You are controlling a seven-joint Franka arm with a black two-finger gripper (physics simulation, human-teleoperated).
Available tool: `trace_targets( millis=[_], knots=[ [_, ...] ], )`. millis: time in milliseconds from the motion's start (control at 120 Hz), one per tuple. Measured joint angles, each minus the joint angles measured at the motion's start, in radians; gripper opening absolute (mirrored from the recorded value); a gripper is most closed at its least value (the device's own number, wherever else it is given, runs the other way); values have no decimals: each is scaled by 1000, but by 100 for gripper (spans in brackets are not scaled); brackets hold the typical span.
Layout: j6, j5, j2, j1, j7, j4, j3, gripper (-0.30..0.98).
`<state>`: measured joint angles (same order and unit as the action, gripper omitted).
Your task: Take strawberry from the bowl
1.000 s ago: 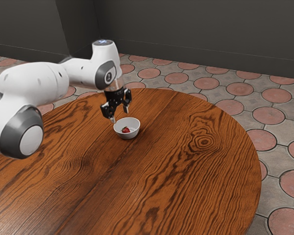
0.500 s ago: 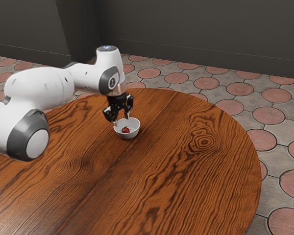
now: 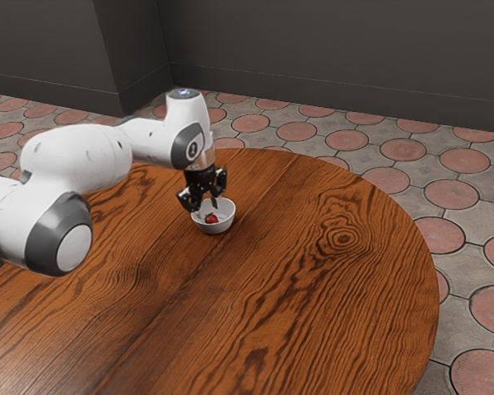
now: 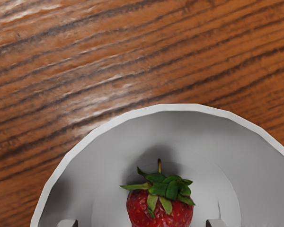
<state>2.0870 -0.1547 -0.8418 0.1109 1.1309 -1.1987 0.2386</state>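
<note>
The claw (image 3: 207, 210) has come down lower, and the arm (image 3: 82, 156) has reached out a bit more to bring it there. Now the low ends of the claw are right at the bowl (image 3: 219, 228), at its top or just inside. I can't tell how deep they go. The claw is open wide and has not grabbed anything. The strawberry (image 4: 160, 209) sits in the bowl, down near the bottom, between the two sides of the claw but with a gap by each one. The bowl has stayed in the same spot on the tabletop (image 3: 313, 288), so it looks like nothing got bumped. That means the reaching part is almost done, but the taking out is not. Next, I think the claw should go down a little more, then squeeze softly. It could hit the bowl's side, or the round strawberry could slip away.
</note>
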Motion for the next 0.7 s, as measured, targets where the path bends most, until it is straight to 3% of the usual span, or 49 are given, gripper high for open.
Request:
trace_targets(
  millis=[700],
  knots=[
    [27,1,-51,-31,-17,44,-36,29]
  ],
)
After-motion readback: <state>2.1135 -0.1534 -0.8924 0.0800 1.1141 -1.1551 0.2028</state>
